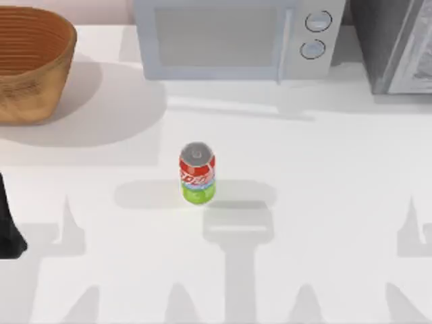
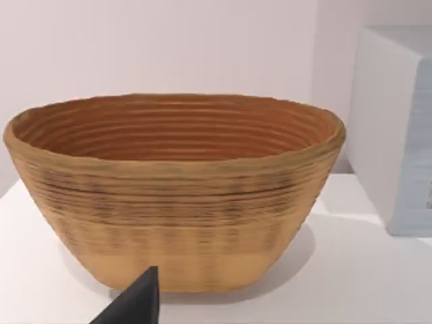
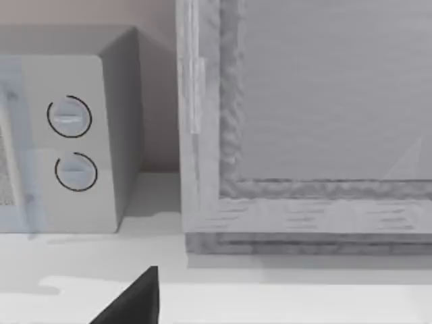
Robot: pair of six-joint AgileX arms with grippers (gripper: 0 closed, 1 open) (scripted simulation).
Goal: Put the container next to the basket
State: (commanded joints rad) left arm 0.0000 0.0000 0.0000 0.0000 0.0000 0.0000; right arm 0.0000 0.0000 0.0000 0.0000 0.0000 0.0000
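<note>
The tabletop (image 1: 324, 169) is white and broad, with a grey microwave (image 1: 236, 37) along the top middle of the top view and a grey framed box (image 1: 395, 44) in the upper right corner. The basket (image 1: 30, 64) sits in the upper left of that frame, partly cut by the edge. The container (image 1: 197, 173) stands upright near the centre, well apart from the basket and touching nothing.

A dark part of the left arm (image 1: 8, 229) shows at the left edge of the top view, and one dark finger tip (image 2: 135, 302) shows at the bottom of the left wrist view, aimed toward the basket. Another dark finger tip (image 3: 131, 300) sits at the bottom of the right wrist view, facing the microwave and the box. For both sets of fingers I cannot tell how far open they are, and neither holds anything visible.

The main risk, as I judge it, is the can: tall and narrow, it would tip if a finger struck its side before closing around it. Carried across, it could knock the basket's flared wall or be set down leaning against it. Released too far off, it would not count as next to the basket.
</note>
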